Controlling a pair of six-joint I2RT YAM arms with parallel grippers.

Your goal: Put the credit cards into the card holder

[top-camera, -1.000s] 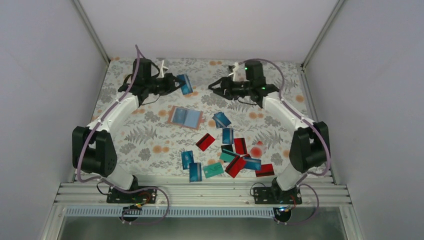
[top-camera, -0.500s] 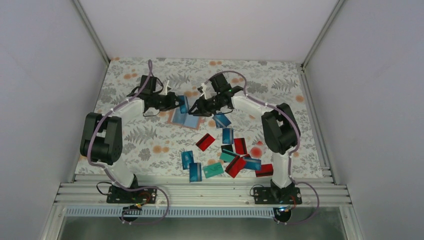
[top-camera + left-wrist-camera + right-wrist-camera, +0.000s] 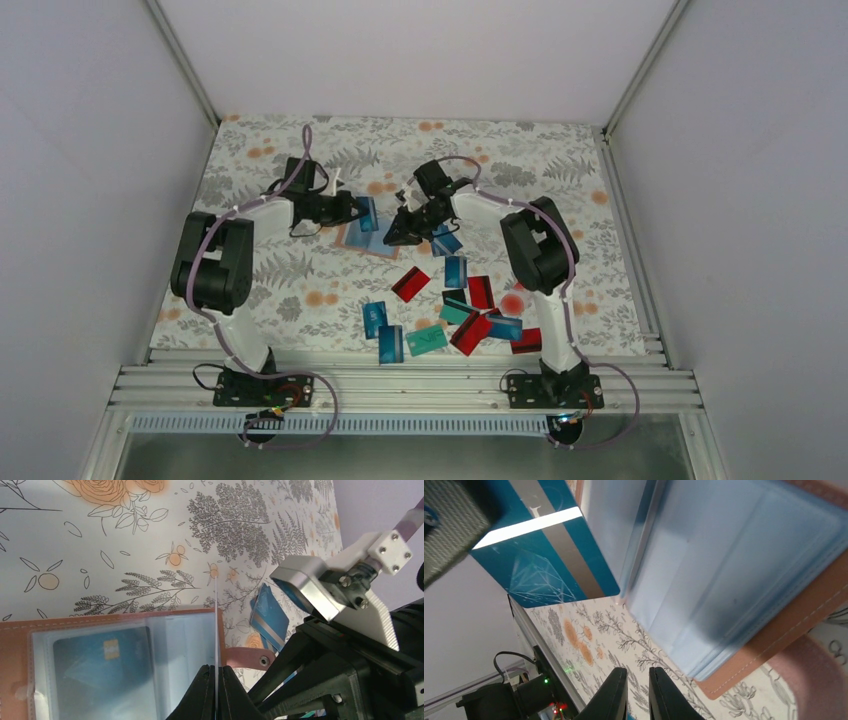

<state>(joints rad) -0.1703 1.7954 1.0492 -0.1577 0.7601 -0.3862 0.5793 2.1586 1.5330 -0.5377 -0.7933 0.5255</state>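
— Tan-brown leather card holder (image 3: 12,670): where is it?

— Centre-far on the floral tablecloth (image 3: 260,290), lying open, clear pockets up. My left gripper (image 3: 216,672) is clamped on a glossy blue plastic credit card (image 3: 544,545), held upright over the pockets. My right gripper (image 3: 636,675), at the holder's right edge, shows a slim, empty gap. Loose blue, teal and red cards (image 3: 456,271) lie nearer, to the right.

From above, the left gripper (image 3: 358,210) and right gripper (image 3: 391,239) hide much of the flat tan-brown leather card holder (image 3: 360,241); up close its clear sleeves (image 3: 734,570) blur and run off-frame.
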